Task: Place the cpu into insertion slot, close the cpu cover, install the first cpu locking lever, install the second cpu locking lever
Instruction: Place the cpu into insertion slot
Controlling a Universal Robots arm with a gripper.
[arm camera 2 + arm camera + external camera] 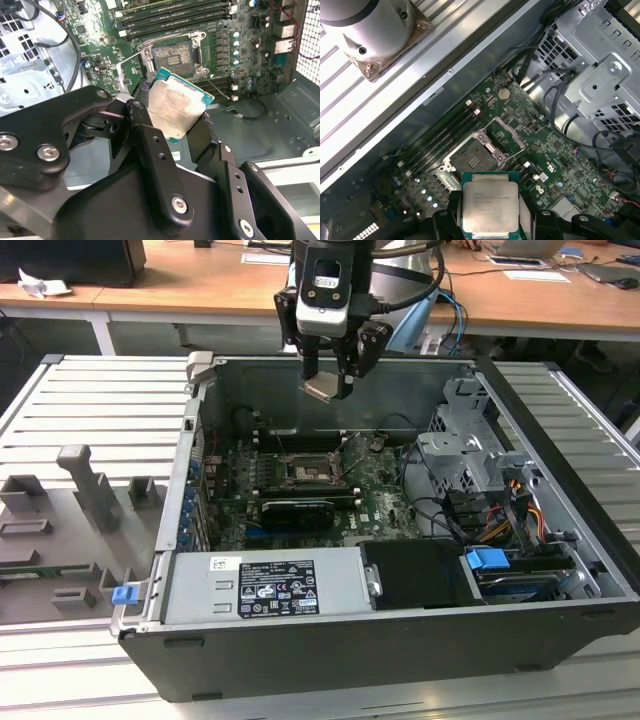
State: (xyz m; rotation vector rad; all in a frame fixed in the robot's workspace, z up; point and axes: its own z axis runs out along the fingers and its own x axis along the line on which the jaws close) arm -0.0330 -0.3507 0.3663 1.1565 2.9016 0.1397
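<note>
My jaws are pinching the chip (490, 207) by its opposite edges, up in the air, well clear of the open socket (470, 161) mid circuit board (555, 150): light, stiff, delicate underneath I'd judge, so edge-hold only.

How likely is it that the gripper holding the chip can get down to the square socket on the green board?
Probably yes. The gripper holds the cpu above the open case, and the insertion slot lies uncovered below it. No cable or part seems to cross the space between.
</note>
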